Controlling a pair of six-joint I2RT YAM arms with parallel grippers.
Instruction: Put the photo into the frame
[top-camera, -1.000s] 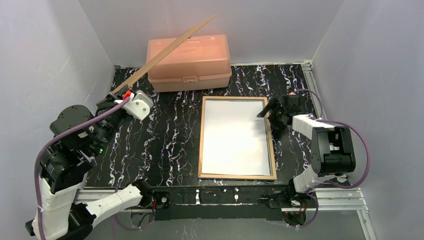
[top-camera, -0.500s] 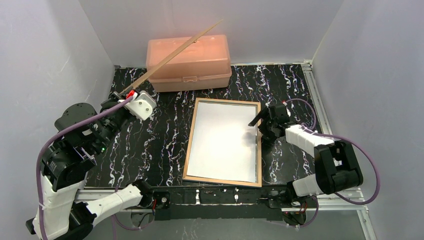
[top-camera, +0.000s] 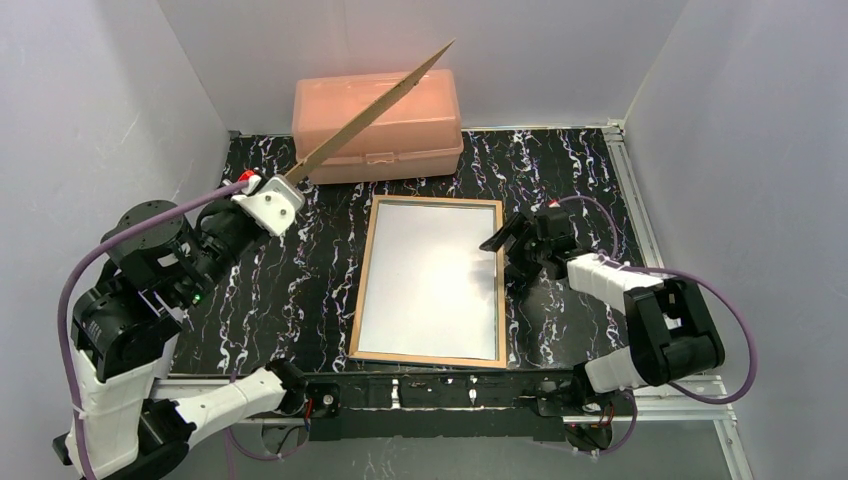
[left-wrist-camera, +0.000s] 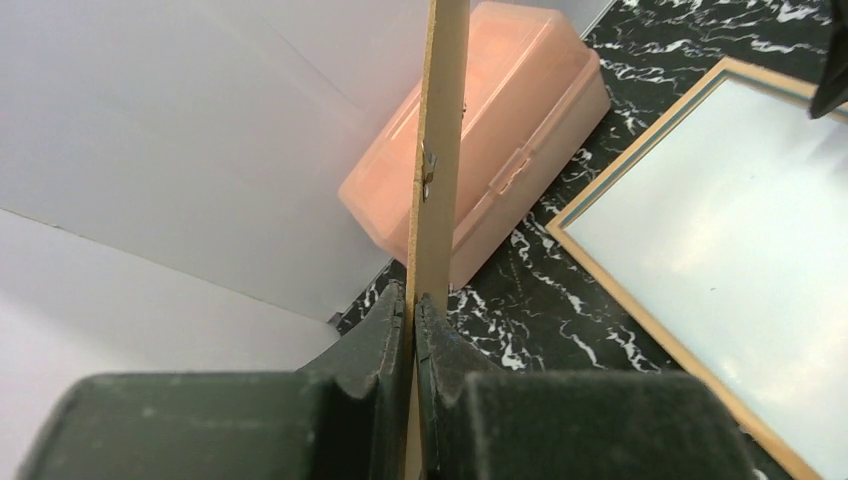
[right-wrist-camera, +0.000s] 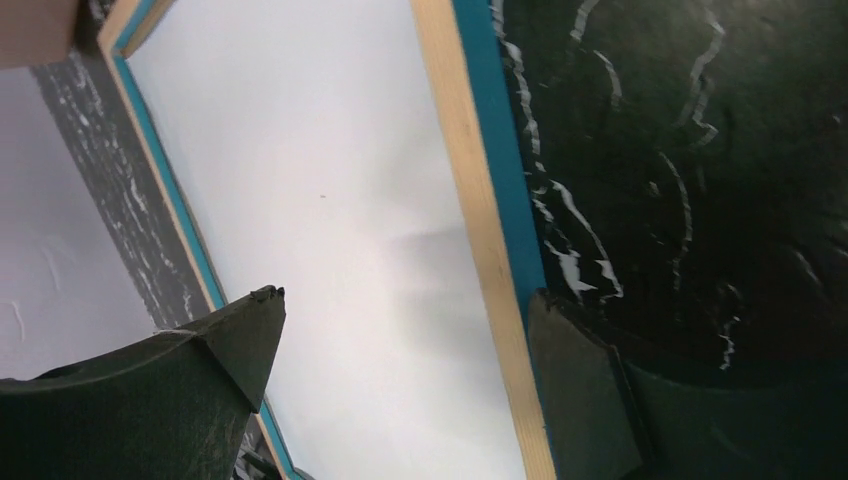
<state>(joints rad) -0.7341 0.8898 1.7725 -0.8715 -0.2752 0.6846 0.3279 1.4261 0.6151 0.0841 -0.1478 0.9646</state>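
Observation:
The frame (top-camera: 425, 358) lies face down on the black marbled table, its wood-coloured back edge up; its blue rim shows in the right wrist view (right-wrist-camera: 500, 150). A plain white sheet (top-camera: 425, 280) fills it, matching the photo's white back (right-wrist-camera: 320, 150); no balloon print shows. My right gripper (top-camera: 508, 255) is open and straddles the frame's right rail (right-wrist-camera: 470, 180), one finger over the white sheet, one outside it (right-wrist-camera: 405, 300). My left gripper (top-camera: 275, 186) is shut on the brown backing board (top-camera: 370, 108) and holds it tilted up, left of the frame (left-wrist-camera: 412, 310).
A peach plastic box (top-camera: 400, 135) stands at the back of the table behind the frame, under the raised board's far end; it also shows in the left wrist view (left-wrist-camera: 510, 130). Grey walls close in on the left, back and right.
The frame has slid left across the table with my right gripper at its right rail. My left gripper has tipped the backing board steeper.

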